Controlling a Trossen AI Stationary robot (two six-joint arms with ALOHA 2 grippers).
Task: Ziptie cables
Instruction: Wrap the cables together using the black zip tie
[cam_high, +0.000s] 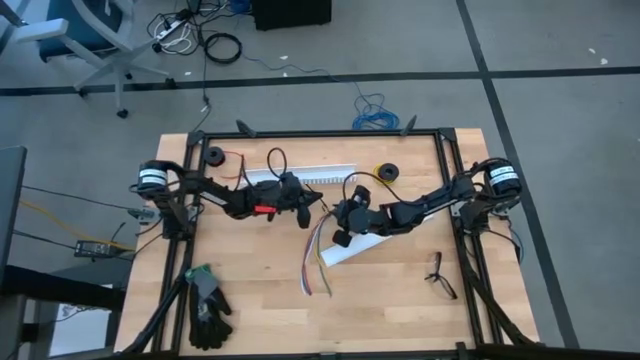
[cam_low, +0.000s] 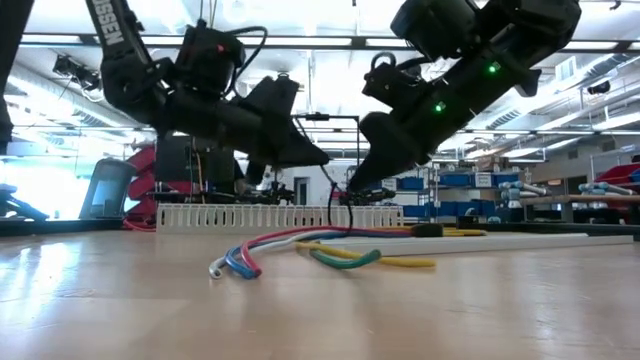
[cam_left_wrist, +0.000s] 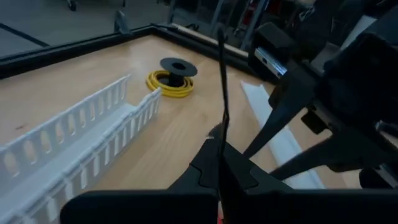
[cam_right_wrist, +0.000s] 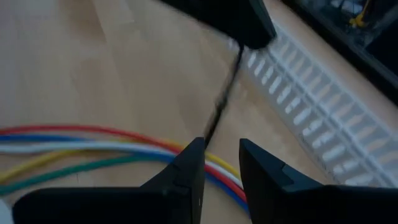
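Far left on the wooden table (cam_high: 400, 290): a dark glove (cam_high: 207, 305) lying near the front corner, well apart from the work. Next, left gripper (cam_high: 305, 212) reaching in toward the table's middle, raised off the wood, fingers (cam_left_wrist: 214, 168) pinched shut on the ziptie (cam_left_wrist: 222, 93), which stands up from them as a thin black strip in the left wrist view and hangs as a thin dark line between the two grippers in the low view (cam_low: 331, 205). Behind it, along the back of the table, a long white slotted channel (cam_high: 300, 175), and a yellow wire spool (cam_high: 385, 172) further along the same back edge. Below and between the grippers, the cables (cam_high: 318, 262): a loose bundle in red, blue, white, yellow and green, lying flat on the wood, fanning out toward the front edge, loose ends curled in the low view (cam_low: 300, 252). Then right gripper (cam_high: 343, 222) just beside the left one, over the upper end of the bundle, fingers (cam_right_wrist: 180, 177) parted a little with a clear gap and nothing gripped; ziptie tip seen just above that gap. Under the right arm, a second white channel (cam_high: 355, 248) lying at an angle. Far right, a small black forked object (cam_high: 438, 272) near the table's edge.
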